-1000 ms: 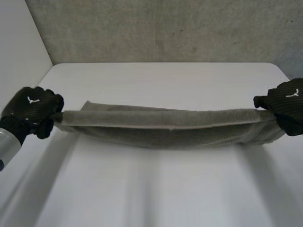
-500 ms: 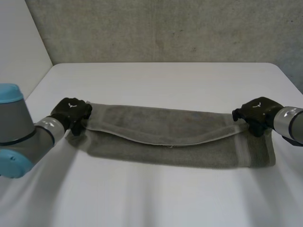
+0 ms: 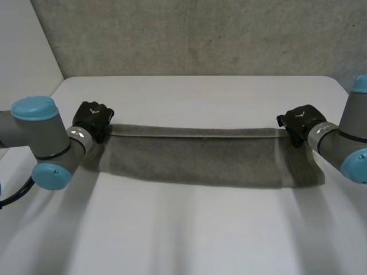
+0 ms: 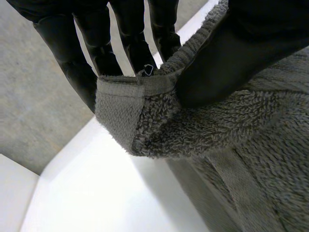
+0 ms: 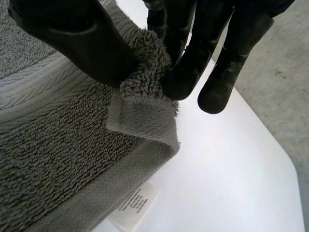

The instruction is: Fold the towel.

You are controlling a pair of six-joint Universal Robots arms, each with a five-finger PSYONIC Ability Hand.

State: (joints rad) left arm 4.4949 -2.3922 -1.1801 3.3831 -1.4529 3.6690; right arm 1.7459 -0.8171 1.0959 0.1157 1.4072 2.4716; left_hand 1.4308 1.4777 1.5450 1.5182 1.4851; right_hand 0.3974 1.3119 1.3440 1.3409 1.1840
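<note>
The left hand (image 3: 93, 119) and right hand (image 3: 298, 121) each pinched a corner of the grey towel (image 3: 195, 157), stretched across the bench's (image 3: 195, 235) middle.

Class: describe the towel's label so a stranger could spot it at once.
On the white table lies a long grey towel held at both ends. At the corner pinched by the right hand, a label sticks out from the hem: the only white, printed patch on grey cloth.
</note>
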